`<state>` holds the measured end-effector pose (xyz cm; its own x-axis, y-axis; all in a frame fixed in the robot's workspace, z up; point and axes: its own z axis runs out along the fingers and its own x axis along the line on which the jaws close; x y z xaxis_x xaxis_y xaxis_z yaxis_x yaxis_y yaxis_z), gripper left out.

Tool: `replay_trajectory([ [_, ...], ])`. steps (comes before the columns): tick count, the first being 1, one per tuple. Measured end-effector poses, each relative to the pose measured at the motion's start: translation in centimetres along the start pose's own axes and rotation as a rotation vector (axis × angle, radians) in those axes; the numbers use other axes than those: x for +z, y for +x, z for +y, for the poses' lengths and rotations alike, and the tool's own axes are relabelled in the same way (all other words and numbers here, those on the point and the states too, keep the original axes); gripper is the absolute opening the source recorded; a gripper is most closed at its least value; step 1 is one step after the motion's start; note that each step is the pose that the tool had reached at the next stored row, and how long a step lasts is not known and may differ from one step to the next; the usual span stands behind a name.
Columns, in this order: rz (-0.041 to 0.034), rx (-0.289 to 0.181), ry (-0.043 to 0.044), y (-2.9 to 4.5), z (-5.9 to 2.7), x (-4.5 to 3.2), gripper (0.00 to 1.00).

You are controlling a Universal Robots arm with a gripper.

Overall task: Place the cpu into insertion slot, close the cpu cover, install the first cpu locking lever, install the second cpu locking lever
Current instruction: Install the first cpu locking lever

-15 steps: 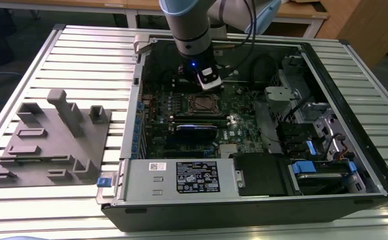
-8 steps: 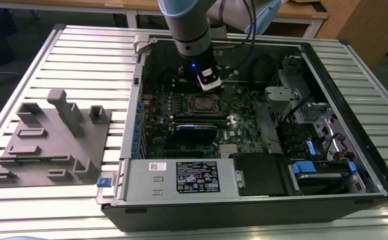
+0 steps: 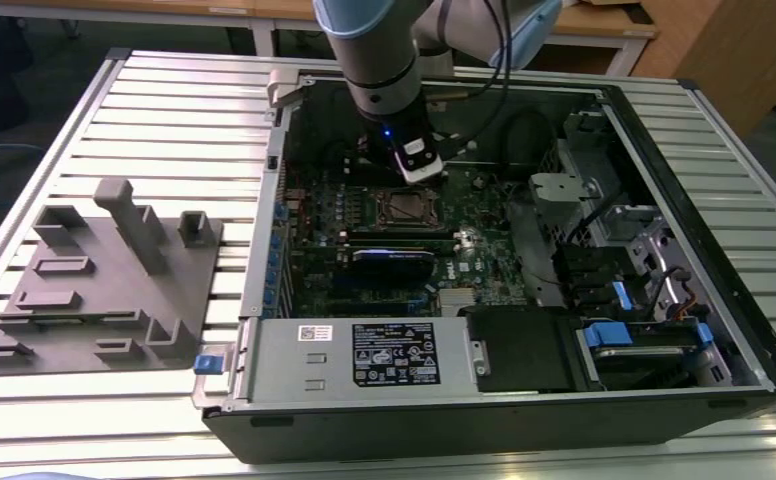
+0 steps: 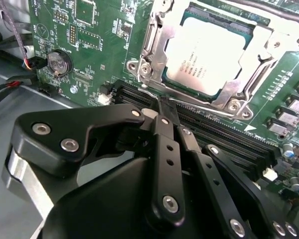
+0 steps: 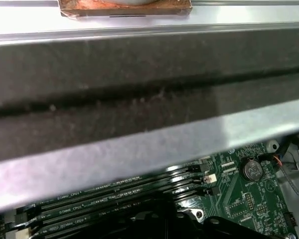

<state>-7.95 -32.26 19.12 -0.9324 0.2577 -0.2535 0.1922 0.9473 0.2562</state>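
In the second wrist view the cpu (image 4: pixel 204 50) lies flat in the insertion slot (image 3: pixel 408 208), silver top up. The cpu cover (image 4: pixel 153 47) is down around it as a metal frame. A thin locking lever rod (image 4: pixel 199 103) runs along the socket edge nearest my fingers. My gripper (image 4: pixel 162 110) is shut, its black fingertips touching or just above that rod beside the memory slots (image 4: pixel 224 137). I cannot tell whether the rod is pinched. From the exterior view, the gripper (image 3: pixel 418 170) hangs inside the open computer case just behind the socket.
A grey power-supply box (image 3: pixel 348 355) fills the case's front. Drive bays with blue tabs (image 3: pixel 642 335) and cables crowd the exterior view's right. A grey fixture tray (image 3: pixel 95 290) lies on the slatted table at the left. A coin battery (image 4: pixel 58 62) sits near the socket.
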Motion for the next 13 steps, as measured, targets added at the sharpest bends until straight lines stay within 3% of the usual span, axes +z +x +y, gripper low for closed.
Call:
replay_trajectory([
  [9, -0.0299, -0.012, 0.015, 0.24, -0.12, 0.28, 0.11],
  [13, -0.032, -0.013, 0.0153, 0.38, -0.15, 0.25, 0.11],
])
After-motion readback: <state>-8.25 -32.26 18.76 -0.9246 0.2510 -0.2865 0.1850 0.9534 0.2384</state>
